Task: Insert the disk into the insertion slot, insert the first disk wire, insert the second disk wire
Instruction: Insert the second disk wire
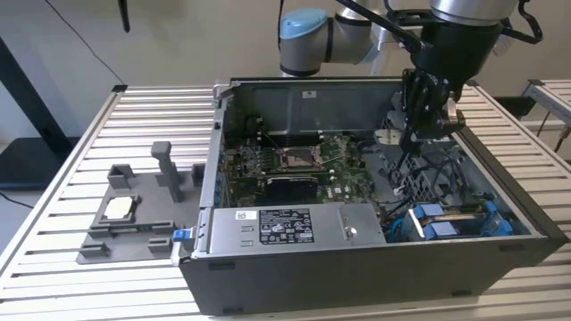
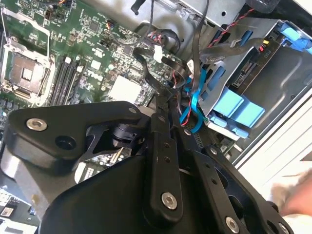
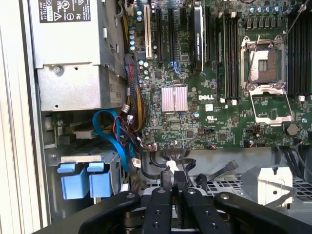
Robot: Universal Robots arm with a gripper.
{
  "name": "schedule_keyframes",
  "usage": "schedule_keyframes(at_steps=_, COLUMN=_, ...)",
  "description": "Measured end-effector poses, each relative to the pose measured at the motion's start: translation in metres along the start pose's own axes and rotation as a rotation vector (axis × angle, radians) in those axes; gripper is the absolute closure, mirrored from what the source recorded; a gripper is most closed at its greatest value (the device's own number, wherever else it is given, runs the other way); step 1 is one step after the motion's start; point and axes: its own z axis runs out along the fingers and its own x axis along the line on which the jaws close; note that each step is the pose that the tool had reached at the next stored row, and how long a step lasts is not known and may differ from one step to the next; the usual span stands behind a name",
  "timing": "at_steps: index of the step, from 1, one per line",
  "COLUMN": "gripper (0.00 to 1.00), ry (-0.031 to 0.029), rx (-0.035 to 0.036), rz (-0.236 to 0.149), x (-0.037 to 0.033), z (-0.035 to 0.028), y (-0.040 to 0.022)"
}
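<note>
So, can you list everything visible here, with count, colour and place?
table: one, pale slatted metal
computer case: one, dark grey, open, on the table
circuit board: one, green, inside the computer case
power box: one, silver, at the case's front
disk: one, blue-framed, in the grey slot beside the power box
wires: many, black, yellow, blue, inside the case
holder: one, grey, on the table, exterior view's left
chip: one, silvery, on the holder
arm: one, silver and blue, above the case
claw: one, black, just above the wires

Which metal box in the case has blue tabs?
The grey insertion slot at the exterior view's right, with blue tabs at its end; the silver power-supply box shows a printed label.
</note>
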Motion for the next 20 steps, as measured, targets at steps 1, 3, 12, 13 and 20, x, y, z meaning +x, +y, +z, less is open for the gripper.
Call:
schedule_keyframes(at_steps=1, gripper=0.85, ry=0.0000, rx=0.0000, rz=0.000, x=0.0000, z=0.0000, y=0.0000)
schedule_keyframes(at_steps=3, gripper=0.85, ry=0.0002, rx=0.0000, rz=0.000, x=0.0000, z=0.0000, y=0.0000)
schedule_keyframes(at_steps=12, gripper=0.71, ry=0.0096, rx=0.0007, rz=0.001, x=-0.0045, z=0.0002, y=0.0003)
schedule_keyframes(at_steps=13, gripper=0.71, ry=0.0118, rx=0.0012, rz=0.001, x=-0.0064, z=0.0004, y=0.0004)
schedule_keyframes(at_steps=20, gripper=0.71, ry=0.0367, rx=0.0057, rz=0.001, x=-0.0124, z=0.0010, y=0.0049)
